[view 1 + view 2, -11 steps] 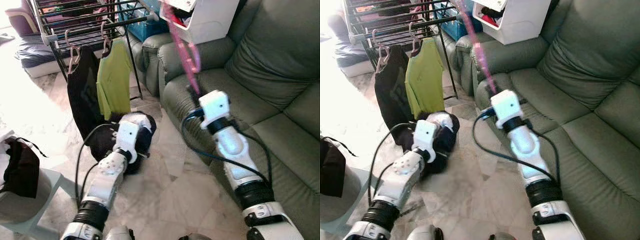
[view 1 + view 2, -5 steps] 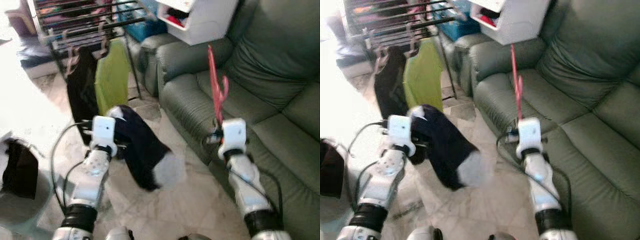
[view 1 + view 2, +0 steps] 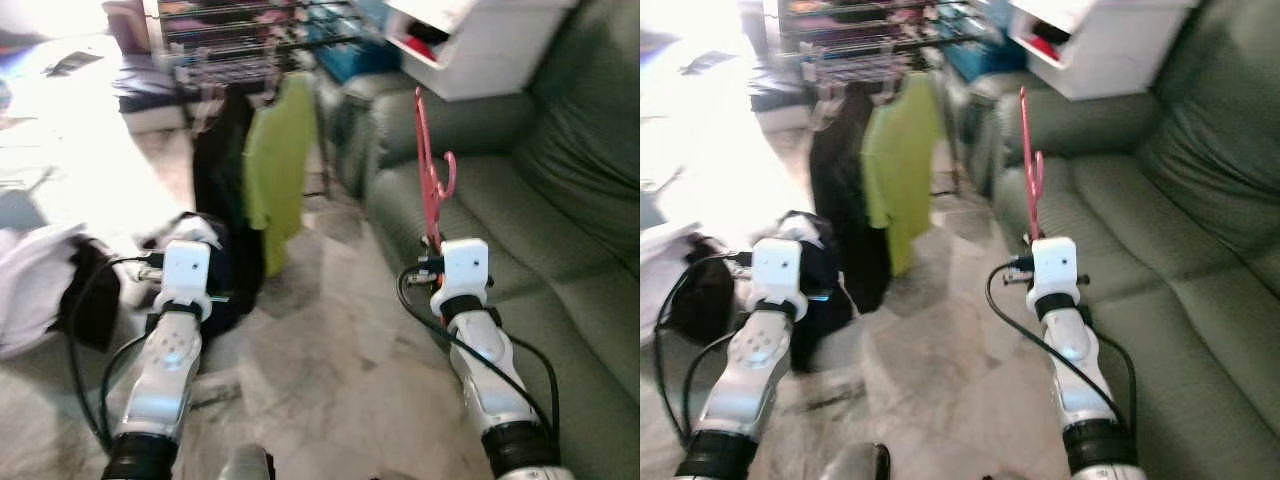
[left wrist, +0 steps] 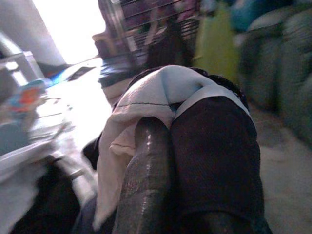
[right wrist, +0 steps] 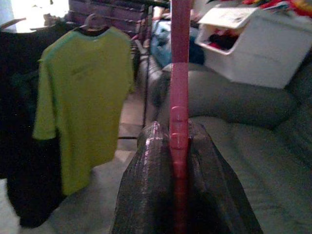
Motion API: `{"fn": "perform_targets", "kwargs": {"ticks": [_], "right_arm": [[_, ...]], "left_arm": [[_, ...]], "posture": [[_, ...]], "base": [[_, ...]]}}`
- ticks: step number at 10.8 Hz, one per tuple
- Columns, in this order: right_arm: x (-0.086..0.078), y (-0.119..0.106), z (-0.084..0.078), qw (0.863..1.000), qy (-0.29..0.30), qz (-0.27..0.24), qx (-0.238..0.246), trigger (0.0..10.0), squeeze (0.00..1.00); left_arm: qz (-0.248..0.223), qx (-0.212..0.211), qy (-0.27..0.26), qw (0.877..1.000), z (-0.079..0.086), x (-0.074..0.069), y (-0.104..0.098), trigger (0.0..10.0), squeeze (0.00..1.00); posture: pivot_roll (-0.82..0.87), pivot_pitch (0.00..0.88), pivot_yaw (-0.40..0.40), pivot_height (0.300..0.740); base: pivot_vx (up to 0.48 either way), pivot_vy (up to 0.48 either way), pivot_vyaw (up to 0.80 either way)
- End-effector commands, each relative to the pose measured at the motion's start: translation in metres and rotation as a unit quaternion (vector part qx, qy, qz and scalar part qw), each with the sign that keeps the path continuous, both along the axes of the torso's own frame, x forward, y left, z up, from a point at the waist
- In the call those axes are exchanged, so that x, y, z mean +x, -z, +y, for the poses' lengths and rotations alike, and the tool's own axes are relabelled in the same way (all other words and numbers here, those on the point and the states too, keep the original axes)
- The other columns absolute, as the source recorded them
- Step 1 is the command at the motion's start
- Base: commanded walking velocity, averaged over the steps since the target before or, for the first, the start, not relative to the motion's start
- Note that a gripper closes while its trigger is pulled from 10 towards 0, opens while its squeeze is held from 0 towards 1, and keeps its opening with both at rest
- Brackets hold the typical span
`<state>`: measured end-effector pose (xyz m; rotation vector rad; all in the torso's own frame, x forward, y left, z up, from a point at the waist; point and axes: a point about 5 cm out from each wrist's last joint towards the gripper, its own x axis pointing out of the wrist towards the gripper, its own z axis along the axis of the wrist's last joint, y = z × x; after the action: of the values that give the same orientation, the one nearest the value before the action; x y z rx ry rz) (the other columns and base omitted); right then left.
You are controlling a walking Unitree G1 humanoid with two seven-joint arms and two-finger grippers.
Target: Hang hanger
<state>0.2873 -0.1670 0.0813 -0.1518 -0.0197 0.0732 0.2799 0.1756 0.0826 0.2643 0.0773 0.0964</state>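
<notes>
My right gripper (image 3: 436, 243) is shut on a pink plastic hanger (image 3: 430, 180) that stands up from it, hook to the right, in front of the sofa. In the right wrist view the hanger (image 5: 179, 92) is pinched between the two black fingers (image 5: 146, 165). My left gripper (image 3: 205, 262) is shut on a dark garment with a white patch (image 4: 195, 126), held low at the left. A black drying rack (image 3: 250, 40) stands ahead; a lime green shirt (image 3: 275, 165) and a black garment (image 3: 222, 170) hang on it from hangers.
A grey-green sofa (image 3: 560, 240) fills the right side, with a white storage box (image 3: 480, 45) on its arm. White and dark clothes (image 3: 50, 290) are piled at the left. Marble floor (image 3: 320, 340) lies between my arms and the rack.
The camera has swung, so the rack and sofa shifted right in the picture. The dark garment, which hung out to the right of my left gripper, now sits bunched close to it.
</notes>
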Motion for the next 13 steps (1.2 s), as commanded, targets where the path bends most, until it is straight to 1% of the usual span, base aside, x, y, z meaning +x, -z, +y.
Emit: {"fn": "perform_targets", "kwargs": {"ticks": [1, 2, 3, 4, 6, 7, 8, 9, 10, 12, 13], "right_arm": [[0.000, -0.004, 0.000, 1.000, 0.001, -0.004, 0.006, 10.0, 0.00], [0.000, -0.003, 0.003, 1.000, -0.001, -0.002, 0.012, 10.0, 0.00], [0.001, -0.003, 0.005, 1.000, -0.002, -0.001, 0.018, 10.0, 0.00], [0.001, -0.003, 0.006, 1.000, -0.002, -0.001, 0.021, 10.0, 0.00], [-0.001, -0.001, 0.005, 0.999, -0.006, 0.007, 0.036, 10.0, 0.00], [-0.003, 0.000, 0.006, 0.998, -0.018, 0.014, 0.058, 10.0, 0.00], [-0.005, 0.001, 0.005, 0.998, -0.019, 0.015, 0.055, 10.0, 0.00], [-0.007, 0.004, 0.002, 0.999, -0.016, 0.022, 0.046, 10.0, 0.00], [-0.007, 0.004, 0.001, 0.999, -0.016, 0.024, 0.047, 10.0, 0.00], [-0.005, 0.002, 0.007, 0.998, -0.028, 0.023, 0.048, 10.0, 0.00], [-0.004, -0.002, 0.008, 0.999, -0.032, 0.012, 0.032, 10.0, 0.00]], "left_arm": [[-0.016, 0.010, -0.008, 1.000, -0.002, 0.000, -0.008, 10.0, 0.00], [-0.005, -0.001, -0.006, 1.000, -0.007, -0.001, -0.007, 10.0, 0.00], [-0.003, -0.010, 0.021, 1.000, -0.012, -0.002, -0.007, 10.0, 0.00], [0.003, -0.022, 0.036, 0.999, -0.013, -0.005, -0.005, 10.0, 0.00], [0.006, -0.010, 0.028, 1.000, -0.008, -0.009, -0.003, 10.0, 0.00], [0.013, -0.004, 0.026, 1.000, -0.005, -0.013, -0.001, 10.0, 0.00], [0.017, -0.006, 0.027, 0.999, -0.002, -0.016, 0.001, 10.0, 0.00], [0.022, 0.002, 0.013, 1.000, 0.005, -0.026, 0.004, 10.0, 0.00], [0.024, 0.003, 0.012, 1.000, 0.005, -0.028, 0.005, 10.0, 0.00], [0.025, 0.000, 0.012, 1.000, 0.003, -0.028, 0.005, 10.0, 0.00], [0.029, -0.008, 0.011, 0.999, 0.002, -0.028, 0.006, 10.0, 0.00]], "posture": [[-0.02, 0.000, 0.010, 0.740], [-0.02, 0.000, 0.012, 0.740], [-0.01, 0.000, 0.016, 0.740], [-0.01, 0.000, 0.019, 0.740], [-0.01, 0.000, 0.014, 0.740], [0.00, 0.000, 0.013, 0.740], [0.00, 0.000, 0.008, 0.740], [0.01, 0.000, 0.000, 0.740], [0.01, 0.000, -0.003, 0.740], [0.01, 0.000, -0.007, 0.740], [0.01, 0.000, -0.010, 0.740]], "base": [[0.000, 0.000, 0.80], [0.000, 0.000, 0.80], [0.000, 0.000, 0.80], [0.000, 0.000, 0.80], [0.000, 0.000, 0.80], [0.000, 0.000, 0.80], [0.000, 0.000, 0.80], [0.000, 0.000, 0.80], [0.000, 0.000, 0.80], [0.000, 0.000, 0.80], [0.000, 0.000, 0.80]]}}
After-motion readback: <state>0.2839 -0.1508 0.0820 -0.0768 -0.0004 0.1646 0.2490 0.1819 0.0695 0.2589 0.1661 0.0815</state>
